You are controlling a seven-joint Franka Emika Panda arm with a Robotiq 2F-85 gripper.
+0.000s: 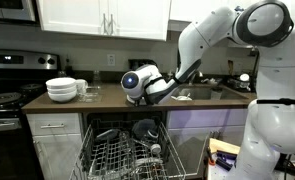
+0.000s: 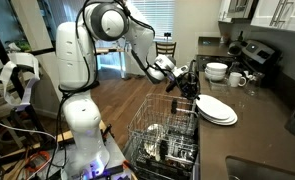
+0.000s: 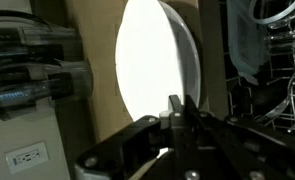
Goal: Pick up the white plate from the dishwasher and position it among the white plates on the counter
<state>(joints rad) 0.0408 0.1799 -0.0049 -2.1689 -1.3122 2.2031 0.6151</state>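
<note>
In the wrist view my gripper (image 3: 177, 106) is shut on the rim of a white plate (image 3: 152, 55), which lies nearly flat on top of another plate. In both exterior views the gripper (image 1: 140, 95) (image 2: 186, 84) hangs over the counter's front edge, above the open dishwasher and its wire rack of dark dishes (image 1: 127, 150) (image 2: 167, 135). A low stack of white plates (image 2: 216, 108) lies on the dark counter (image 2: 259, 130) just beyond the gripper. The held plate shows clearly in the second exterior view, on top of the stack.
A stack of deep white bowls (image 1: 62, 89) (image 2: 217, 70) and mugs (image 2: 237, 78) stand further along the counter, towards the black stove (image 1: 7, 97). A sink (image 1: 199, 92) lies on the counter's other side. The dropped dishwasher door and rack fill the space below.
</note>
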